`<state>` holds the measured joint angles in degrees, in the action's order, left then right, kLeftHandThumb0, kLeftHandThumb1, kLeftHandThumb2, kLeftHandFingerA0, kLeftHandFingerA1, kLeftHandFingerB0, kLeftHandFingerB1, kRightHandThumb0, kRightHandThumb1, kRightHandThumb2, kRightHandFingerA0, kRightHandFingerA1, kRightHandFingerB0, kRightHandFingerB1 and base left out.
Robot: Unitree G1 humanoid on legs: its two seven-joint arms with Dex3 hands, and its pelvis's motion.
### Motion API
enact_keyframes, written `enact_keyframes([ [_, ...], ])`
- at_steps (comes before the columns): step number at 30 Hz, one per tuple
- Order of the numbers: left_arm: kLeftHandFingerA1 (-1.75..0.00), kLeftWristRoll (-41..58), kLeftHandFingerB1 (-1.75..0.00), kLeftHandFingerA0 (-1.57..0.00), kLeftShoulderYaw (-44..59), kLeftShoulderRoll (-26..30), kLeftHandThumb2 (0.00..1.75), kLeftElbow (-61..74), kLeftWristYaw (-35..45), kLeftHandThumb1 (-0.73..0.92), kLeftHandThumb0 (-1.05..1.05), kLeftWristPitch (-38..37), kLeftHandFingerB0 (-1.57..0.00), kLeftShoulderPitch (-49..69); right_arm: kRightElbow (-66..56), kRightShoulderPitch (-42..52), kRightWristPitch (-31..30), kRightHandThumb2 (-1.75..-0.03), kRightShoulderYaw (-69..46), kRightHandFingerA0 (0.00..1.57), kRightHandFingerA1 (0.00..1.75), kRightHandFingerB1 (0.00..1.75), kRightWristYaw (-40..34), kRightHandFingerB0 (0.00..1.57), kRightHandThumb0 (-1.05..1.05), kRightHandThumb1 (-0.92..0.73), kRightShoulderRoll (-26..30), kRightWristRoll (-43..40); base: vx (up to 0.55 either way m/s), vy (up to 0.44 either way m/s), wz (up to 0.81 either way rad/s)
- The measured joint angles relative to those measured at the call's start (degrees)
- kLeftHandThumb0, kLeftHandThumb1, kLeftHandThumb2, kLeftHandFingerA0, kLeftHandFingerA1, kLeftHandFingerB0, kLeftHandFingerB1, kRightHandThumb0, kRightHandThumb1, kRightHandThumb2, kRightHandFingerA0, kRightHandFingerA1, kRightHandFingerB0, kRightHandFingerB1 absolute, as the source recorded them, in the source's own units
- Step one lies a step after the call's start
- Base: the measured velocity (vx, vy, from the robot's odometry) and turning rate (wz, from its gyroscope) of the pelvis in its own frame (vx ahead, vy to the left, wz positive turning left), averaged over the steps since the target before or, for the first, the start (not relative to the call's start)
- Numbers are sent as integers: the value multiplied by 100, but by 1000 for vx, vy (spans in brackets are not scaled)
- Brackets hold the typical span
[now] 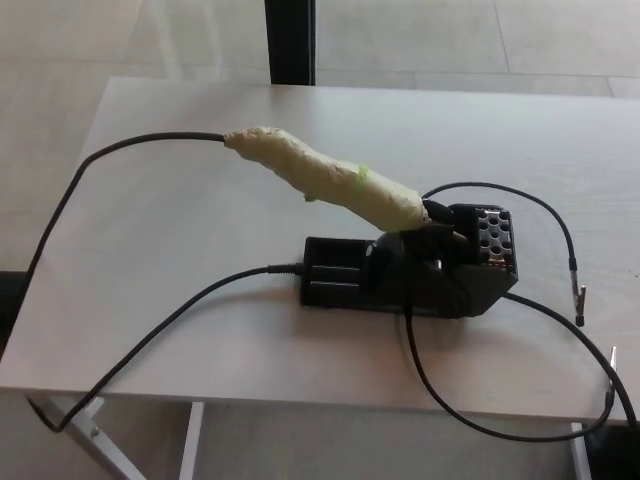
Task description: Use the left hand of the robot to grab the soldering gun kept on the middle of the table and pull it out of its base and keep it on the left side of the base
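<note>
The soldering gun [325, 180] has a handle wrapped in cream tape with a small green tag. It lies slanted, its tip end seated in the black base [410, 275] near the middle of the table. A black cable [120, 150] runs from the handle's upper left end across the table and off the left edge. Neither of my hands shows in the head view.
The pale wooden table [180, 230] carries other black cables: one [190, 305] leaves the base leftward and drops over the front edge, another [550, 225] loops right with clip ends. A dark post [290, 40] stands behind the table.
</note>
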<state>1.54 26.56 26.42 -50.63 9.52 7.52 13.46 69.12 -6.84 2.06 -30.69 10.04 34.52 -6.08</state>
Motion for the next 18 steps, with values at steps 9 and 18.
enact_keyframes([
  [9,-74,381,-48,-41,555,499,60,1074,-75,69,-62,593,-31,-967,260,-112,108,-126,-170,71,129,91,203,21,-104,-40,2,-161,0,0,1],
  [18,-50,407,-39,-30,269,1029,61,2021,-91,72,-41,793,-25,-2998,264,-126,111,-125,-165,76,129,90,251,21,-99,-37,2,-199,0,0,0],
])
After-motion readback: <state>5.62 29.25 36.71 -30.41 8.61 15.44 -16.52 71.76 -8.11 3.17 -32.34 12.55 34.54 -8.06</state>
